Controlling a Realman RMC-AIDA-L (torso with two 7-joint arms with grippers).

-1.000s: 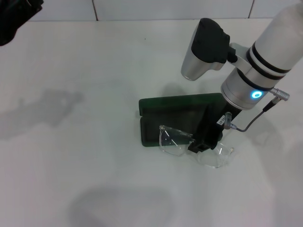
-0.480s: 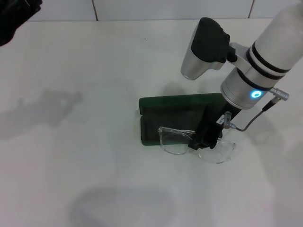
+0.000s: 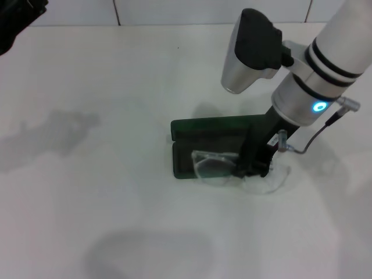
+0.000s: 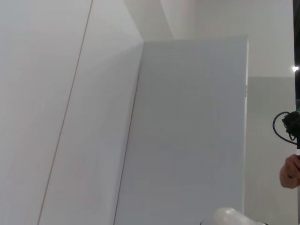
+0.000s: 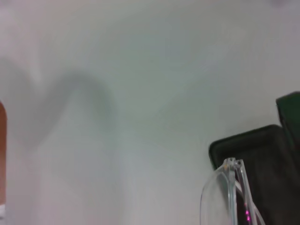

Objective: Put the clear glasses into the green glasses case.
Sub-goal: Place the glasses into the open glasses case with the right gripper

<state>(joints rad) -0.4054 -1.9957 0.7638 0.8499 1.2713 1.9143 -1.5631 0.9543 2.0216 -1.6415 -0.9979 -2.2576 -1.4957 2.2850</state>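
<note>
The clear glasses (image 3: pixel 232 170) sit across the front edge of the open green glasses case (image 3: pixel 212 136), one end sticking out past it. The right gripper (image 3: pixel 251 168) pinches their middle, its arm slanting down from behind the case. The left arm (image 3: pixel 17 14) waits far away

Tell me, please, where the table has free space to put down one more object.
The table is bare left of the green glasses case, and also nearer the camera below it. It is crowded at the case's right end, where the right gripper holds the clear glasses.
</note>
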